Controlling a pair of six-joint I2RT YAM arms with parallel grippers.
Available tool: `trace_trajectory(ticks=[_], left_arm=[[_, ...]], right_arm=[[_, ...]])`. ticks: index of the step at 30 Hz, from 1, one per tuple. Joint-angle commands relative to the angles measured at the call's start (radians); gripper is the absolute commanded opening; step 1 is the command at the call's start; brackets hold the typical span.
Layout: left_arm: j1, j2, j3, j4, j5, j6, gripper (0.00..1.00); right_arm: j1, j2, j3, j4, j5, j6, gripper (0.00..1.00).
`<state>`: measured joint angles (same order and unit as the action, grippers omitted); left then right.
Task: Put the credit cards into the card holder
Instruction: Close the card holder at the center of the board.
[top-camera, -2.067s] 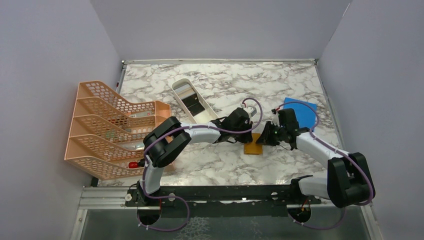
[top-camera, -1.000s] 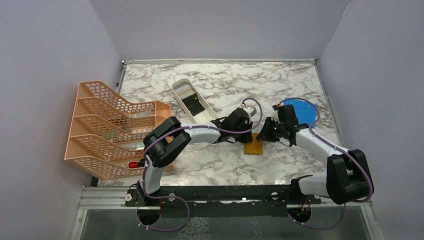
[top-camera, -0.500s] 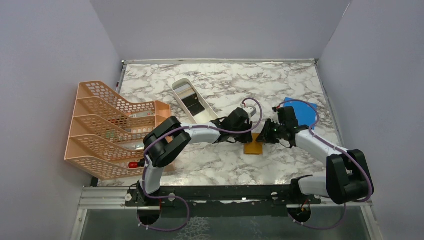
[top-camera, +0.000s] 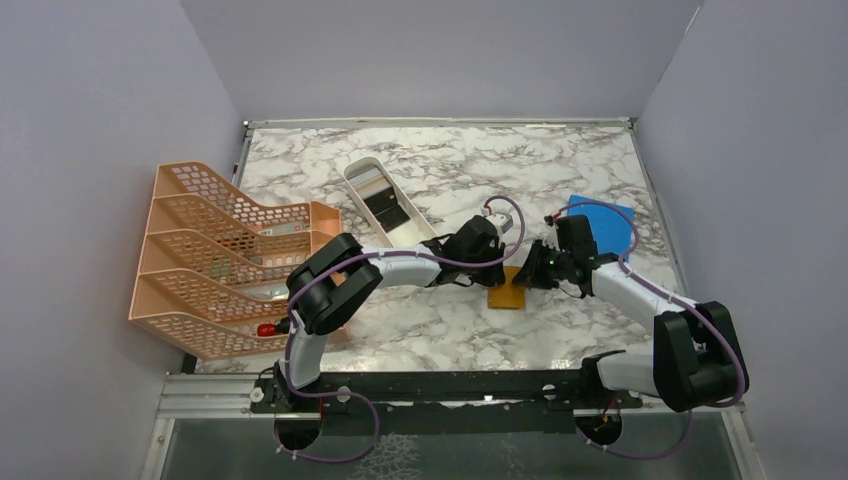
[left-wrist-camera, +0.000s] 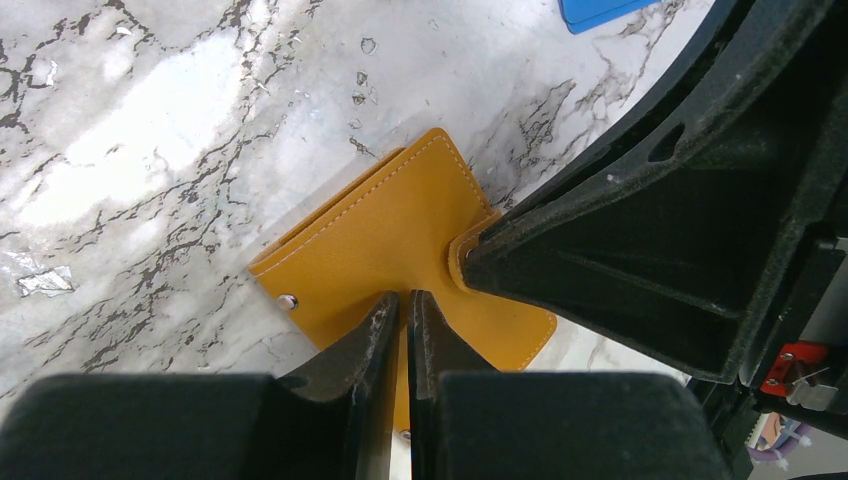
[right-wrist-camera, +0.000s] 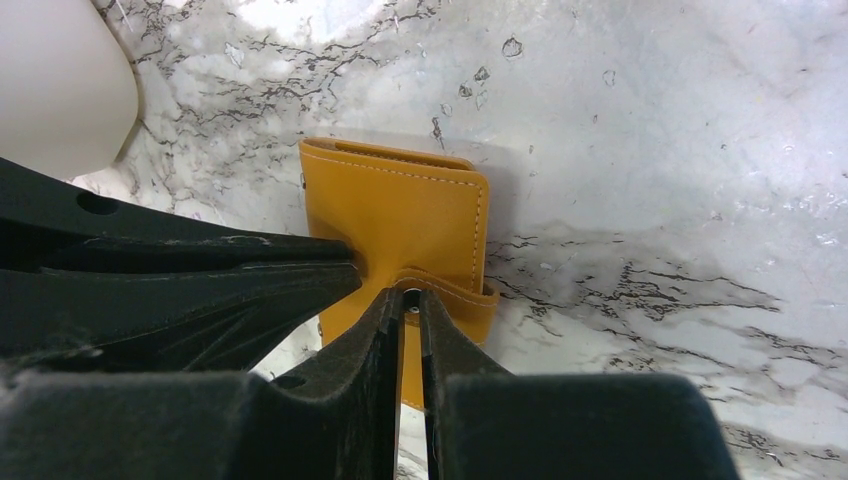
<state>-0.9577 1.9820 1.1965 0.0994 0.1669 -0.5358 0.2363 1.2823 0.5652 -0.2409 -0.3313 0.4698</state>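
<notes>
Nearest the arm bases in the top view, the peach file rack stands at the left edge of the marble table; what lies in its slots is too small to make out. At mid-table the card holder lies folded flat, with both arms meeting over it.

The left gripper has its fingers drawn almost together, tips on the holder's top face; I cannot tell whether they pinch any leather. The right gripper is clamped on the holder's strap, which curls up into its fingertips. That curl shows in both wrist views.

Only the left wrist view shows the small silver snap stud near the holder's corner.

Farther back, the credit cards, black and pale grey, lie in the white tray, seen only from above and too small for any print to be read. The blue sheet lies behind the right arm
</notes>
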Motion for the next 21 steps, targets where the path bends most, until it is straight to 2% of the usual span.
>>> trace_trajectory(ticks=[1,21], left_arm=[[-0.004,0.012,-0.024,-0.049,-0.03,0.007,0.12],[-0.004,0.031,-0.022,-0.036,-0.029,-0.003,0.12]], right_arm=[[0.005,0.001,-0.027,0.02,-0.042,-0.006,0.15],[0.022,0.029,-0.009,-0.029,-0.063,-0.046,0.12]])
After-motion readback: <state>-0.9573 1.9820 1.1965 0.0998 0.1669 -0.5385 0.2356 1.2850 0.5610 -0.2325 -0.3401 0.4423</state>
